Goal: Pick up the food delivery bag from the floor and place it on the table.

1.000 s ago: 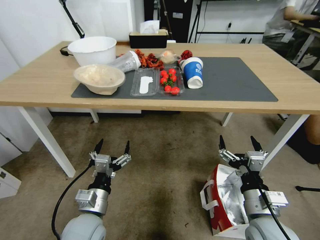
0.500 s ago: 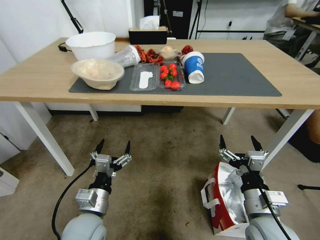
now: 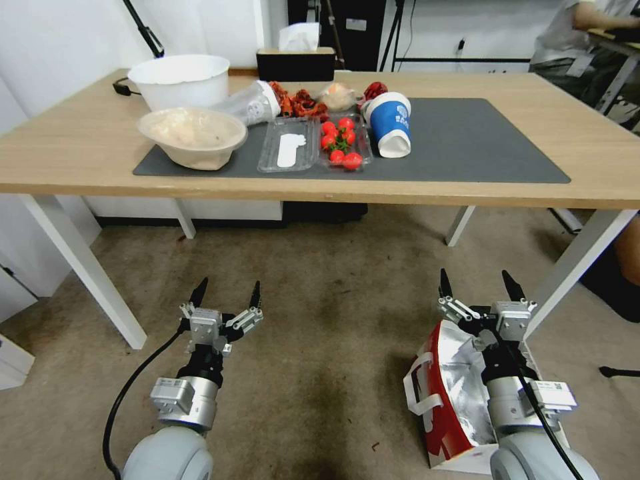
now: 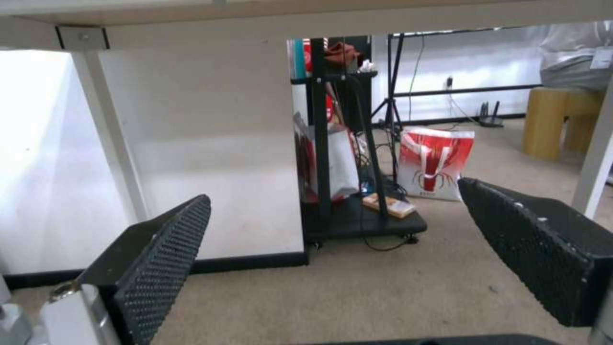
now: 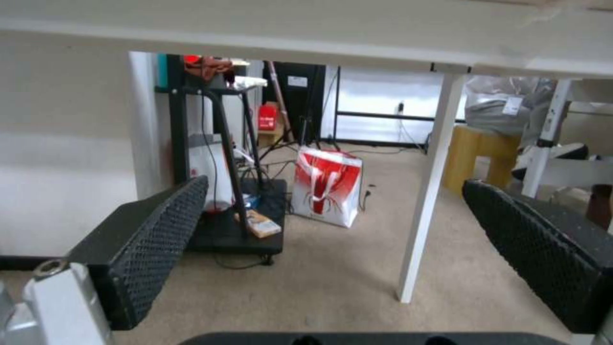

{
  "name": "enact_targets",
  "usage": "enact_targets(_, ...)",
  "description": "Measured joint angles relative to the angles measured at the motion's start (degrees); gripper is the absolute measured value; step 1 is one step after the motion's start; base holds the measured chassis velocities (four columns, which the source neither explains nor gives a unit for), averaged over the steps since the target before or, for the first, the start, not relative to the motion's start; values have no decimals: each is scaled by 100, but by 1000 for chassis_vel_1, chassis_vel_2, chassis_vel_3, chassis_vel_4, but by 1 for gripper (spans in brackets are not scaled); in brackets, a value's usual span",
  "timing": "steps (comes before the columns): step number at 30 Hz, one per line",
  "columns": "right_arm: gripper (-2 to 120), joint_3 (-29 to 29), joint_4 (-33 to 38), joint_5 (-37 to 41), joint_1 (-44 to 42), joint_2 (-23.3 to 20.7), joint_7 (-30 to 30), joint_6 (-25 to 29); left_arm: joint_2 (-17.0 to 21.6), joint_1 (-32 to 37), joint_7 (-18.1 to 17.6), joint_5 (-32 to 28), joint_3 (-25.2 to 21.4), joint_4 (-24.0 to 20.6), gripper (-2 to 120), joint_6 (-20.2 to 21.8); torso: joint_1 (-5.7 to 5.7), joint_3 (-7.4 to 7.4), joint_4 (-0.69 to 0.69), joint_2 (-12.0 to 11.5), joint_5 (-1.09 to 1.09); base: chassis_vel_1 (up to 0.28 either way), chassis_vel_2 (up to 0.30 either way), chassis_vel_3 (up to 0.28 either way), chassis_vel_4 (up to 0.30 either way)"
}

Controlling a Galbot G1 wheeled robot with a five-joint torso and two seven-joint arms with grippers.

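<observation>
The food delivery bag (image 3: pixel 447 393), red and white with a silver foil lining and white strap handles, stands open on the floor (image 3: pixel 320 333) at the lower right. My right gripper (image 3: pixel 475 279) hangs open just above and beyond the bag's far rim, and its arm covers part of the lining. My left gripper (image 3: pixel 229 288) is open over bare carpet to the left, well apart from the bag. Ahead stands the table (image 3: pixel 80 153) with its dark grey mat (image 3: pixel 467 140). Both wrist views look under the table between the open left gripper (image 4: pixel 333 191) and the open right gripper (image 5: pixel 336 182).
On the table's left half sit a white bowl (image 3: pixel 179 80) and a beige bowl (image 3: pixel 192 135), and near the middle a tomato tray (image 3: pixel 341 143) and a tipped blue cup (image 3: pixel 389 127). White table legs (image 3: pixel 80 280) flank the carpet. Beyond the table are a black cart (image 4: pixel 345 191) and another red-and-white bag (image 5: pixel 327 186).
The head camera has shifted: the table sits slightly higher in the picture and more carpet shows. Both grippers keep the same open pose, and the bag stays on the floor.
</observation>
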Motion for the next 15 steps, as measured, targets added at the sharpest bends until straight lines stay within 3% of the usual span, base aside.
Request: enact_targets(15, 100, 18, 117, -12, -67, -22, -21, -26, 7, 5, 0, -13, 1, -20, 98, -11, -91, -236, 0, -327, 0, 0, 0, 0, 0)
